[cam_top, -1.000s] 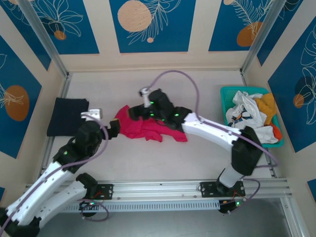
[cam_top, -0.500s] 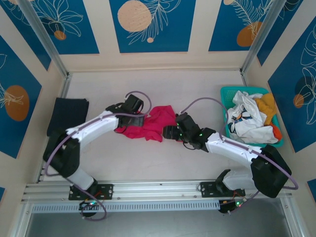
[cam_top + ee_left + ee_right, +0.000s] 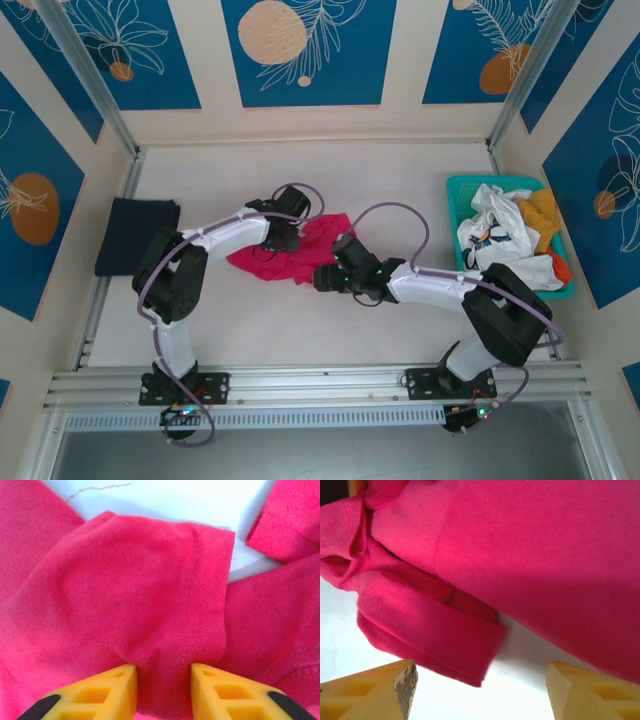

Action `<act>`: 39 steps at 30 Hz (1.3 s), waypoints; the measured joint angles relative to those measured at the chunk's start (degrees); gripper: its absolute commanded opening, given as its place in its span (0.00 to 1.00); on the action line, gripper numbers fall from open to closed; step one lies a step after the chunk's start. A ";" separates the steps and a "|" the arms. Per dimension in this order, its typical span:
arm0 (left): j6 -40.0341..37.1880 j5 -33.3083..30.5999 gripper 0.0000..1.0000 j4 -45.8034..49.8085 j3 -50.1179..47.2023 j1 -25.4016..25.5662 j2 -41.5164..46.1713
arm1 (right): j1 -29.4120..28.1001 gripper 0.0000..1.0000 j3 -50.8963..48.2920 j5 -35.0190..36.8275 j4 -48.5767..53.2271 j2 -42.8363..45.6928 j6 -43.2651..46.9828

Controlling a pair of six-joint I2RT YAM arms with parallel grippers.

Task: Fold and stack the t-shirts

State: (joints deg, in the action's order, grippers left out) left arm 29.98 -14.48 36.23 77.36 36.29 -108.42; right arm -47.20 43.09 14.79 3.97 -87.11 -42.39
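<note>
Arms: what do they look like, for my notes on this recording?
The left arm and right arm each have white links, bulky black joints and a looping lilac cable. The left pincer and right pincer have yellow wedge-shaped fingers with cut-out cells.

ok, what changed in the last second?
The left hand swung from left of the pink t-shirt onto its far side and is closing on a fold. The right hand pulled back off the shirt to its near edge, open. The shirt looks more bunched. The navy t-shirt and basket stayed put.
</note>
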 measured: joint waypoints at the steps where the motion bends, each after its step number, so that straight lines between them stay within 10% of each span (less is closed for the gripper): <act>1: 0.31 0.09 0.09 0.07 0.04 0.00 -0.02 | -0.02 0.64 0.57 -0.04 -0.46 -0.83 0.15; 10: 1.73 -1.07 0.00 0.31 -2.49 0.00 3.85 | 0.37 0.00 2.84 -0.90 -3.15 -6.54 0.04; 20: 3.13 -6.21 0.00 -1.25 -4.76 -1.99 22.21 | 7.58 0.00 5.84 1.33 0.13 6.49 4.13; 28: 2.51 -6.60 0.00 -1.03 11.61 -9.77 26.18 | 17.05 0.00 19.61 2.84 3.65 20.68 13.00; 39: 4.24 -3.04 0.00 -0.81 18.43 -11.65 34.05 | 17.92 0.00 26.03 1.70 6.51 35.89 20.41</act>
State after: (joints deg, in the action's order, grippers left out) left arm 34.22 -17.52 35.42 95.79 24.64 -74.37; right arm -29.28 69.12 16.49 10.48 -51.22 -21.98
